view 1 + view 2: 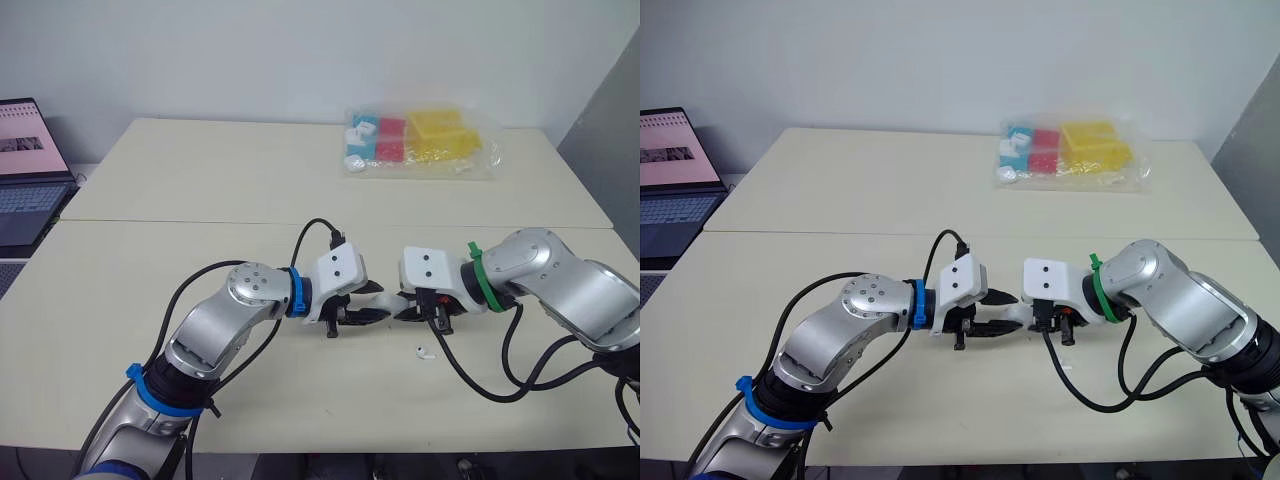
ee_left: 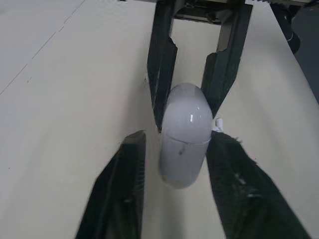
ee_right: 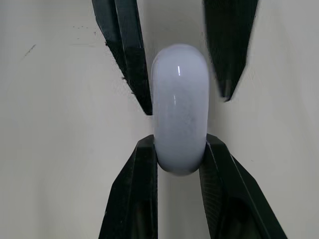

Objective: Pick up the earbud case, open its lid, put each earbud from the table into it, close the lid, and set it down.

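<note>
**Case pinched by the right tool, left tool spread around its other end**

The earbud case (image 3: 179,94) sat between the two tools, low over the near middle of the bench (image 1: 200,200); whether it was clear of the surface could not be told. The right tool (image 3: 179,142) pinched one end of it, both fingers pressed against its sides. The left tool (image 2: 178,139) was spread around the other end, with a visible gap on one side. The lid was shut.

The step in hand looked like passing the case to the left tool. To do it well, the left tool would probably need to close squarely on its half, clear of the seam, before the right tool let go. The smooth, rounded shell looked likely to twist or squirt out of an off-centre pinch. The hinge side could not be made out, so which way the lid would later open remained a guess.

The left wrist view gave the seam across the case, which the right wrist view's smooth face did not. The right wrist view gave the firmness of the right pinch. The head views placed one loose earbud (image 1: 424,352) on the bench, just near of the right tool. They also took in a bag of coloured blocks (image 1: 420,140) at the far side and a laptop (image 1: 25,170) at far left.
</note>
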